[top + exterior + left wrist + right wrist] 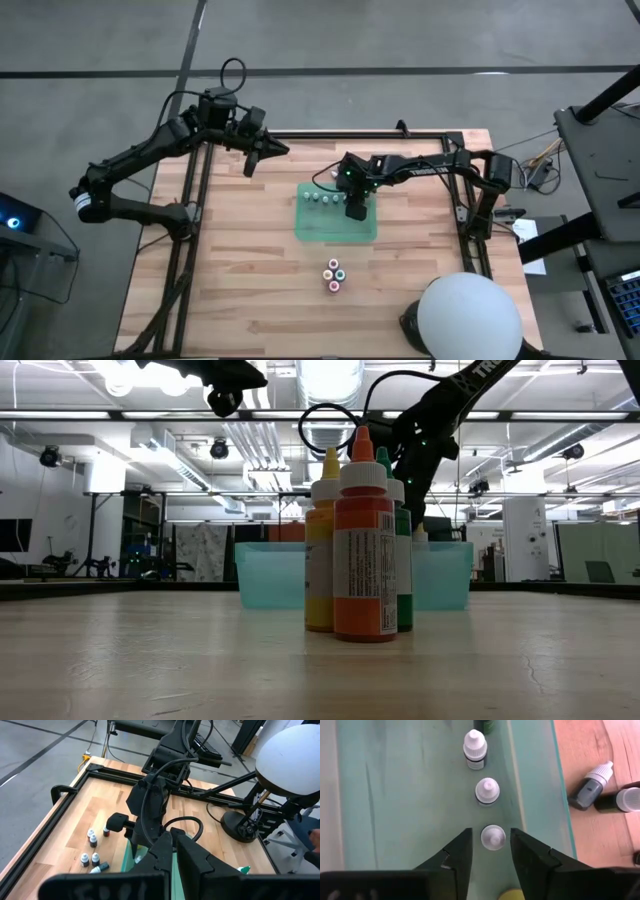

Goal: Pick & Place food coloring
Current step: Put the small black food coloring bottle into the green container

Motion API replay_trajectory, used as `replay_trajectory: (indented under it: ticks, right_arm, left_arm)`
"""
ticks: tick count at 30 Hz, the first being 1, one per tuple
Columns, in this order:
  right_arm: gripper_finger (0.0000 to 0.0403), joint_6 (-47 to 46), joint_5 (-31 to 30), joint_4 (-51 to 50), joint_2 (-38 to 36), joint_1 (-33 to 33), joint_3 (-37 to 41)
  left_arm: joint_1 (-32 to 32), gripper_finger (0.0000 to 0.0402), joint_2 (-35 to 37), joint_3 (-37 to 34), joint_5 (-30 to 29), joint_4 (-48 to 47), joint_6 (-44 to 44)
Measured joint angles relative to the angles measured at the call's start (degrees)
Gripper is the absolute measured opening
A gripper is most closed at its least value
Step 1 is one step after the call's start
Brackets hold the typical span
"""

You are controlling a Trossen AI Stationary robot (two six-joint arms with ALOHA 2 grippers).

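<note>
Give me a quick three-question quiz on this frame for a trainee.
1. True or false: the right gripper is clamped shut with nothing between its fingers.
2. The white-capped bottle between those fingers stands: A) in the green tray; B) on bare wood; C) on the floor.
3. Fill in: in the high view, ___ taller bottles stand grouped on the table outside the tray.
Key: 1 false; 2 A; 3 four.
</note>
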State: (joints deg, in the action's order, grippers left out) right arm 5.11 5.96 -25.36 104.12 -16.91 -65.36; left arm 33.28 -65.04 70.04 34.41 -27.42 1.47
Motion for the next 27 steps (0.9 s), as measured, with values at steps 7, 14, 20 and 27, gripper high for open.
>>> replay_trajectory:
  ticks: [7,14,20,27]
  right_arm:
    - [0.0143,-0.16,0.00,-0.42,-0.22,-0.02,-1.42]
    - [0.0145,-0.03,0.00,-1.44,-0.35,0.00,-5.20]
    - [0.0142,-0.01,0.00,-2.86,-0.39,0.00,-8.29]
    - [0.0153,-0.38,-0.11,-11.23,-0.39,-1.05,-15.11]
  left_arm:
    - [0.01,0.0000,0.00,0.00,0.01,0.00,0.00]
    - [0.00,0.0000,0.00,0.00,0.02,0.00,0.00]
    - [0.00,0.0000,0.00,0.00,0.02,0.00,0.00]
    - [0.01,0.0000,0.00,0.00,0.02,0.00,0.02]
